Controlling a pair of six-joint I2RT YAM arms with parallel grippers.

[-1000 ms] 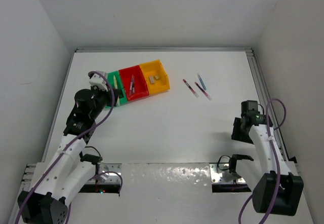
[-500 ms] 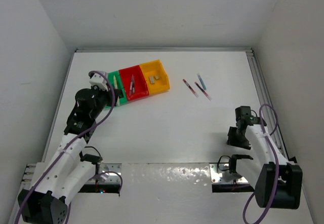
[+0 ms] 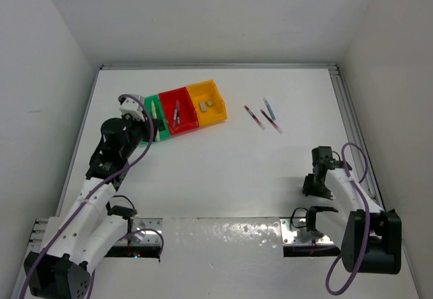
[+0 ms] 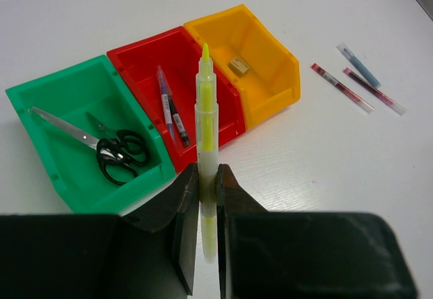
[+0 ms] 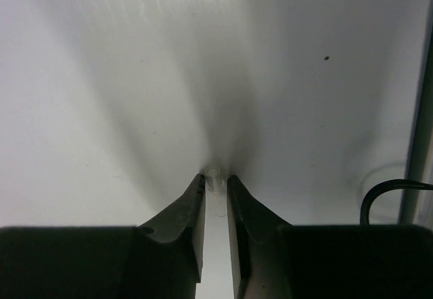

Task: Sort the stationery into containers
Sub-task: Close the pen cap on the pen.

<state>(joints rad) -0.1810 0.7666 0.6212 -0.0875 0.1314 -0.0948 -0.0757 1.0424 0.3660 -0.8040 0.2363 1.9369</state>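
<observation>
At the near edge of the white counter (image 3: pixel 223 170), the right arm has lowered its black two-finger right gripper (image 5: pixel 215 180) to the surface; its jaws have narrowed to a thin slit and carry nothing yet. That looks like a pick, not a parked arm. Further out, the left gripper (image 4: pixel 208 177) has not shifted: it stays clamped on the slim yellow highlighter pen (image 4: pixel 206 120), poised just short of the green plastic bin (image 4: pixel 40 109) and red plastic bin (image 4: pixel 135 54). The drop appears next. Beyond the yellow-orange plastic bin (image 4: pixel 284 69), a red-and-white slim pen (image 3: pixel 254 117) and two darker ones lie unsorted where they were
</observation>
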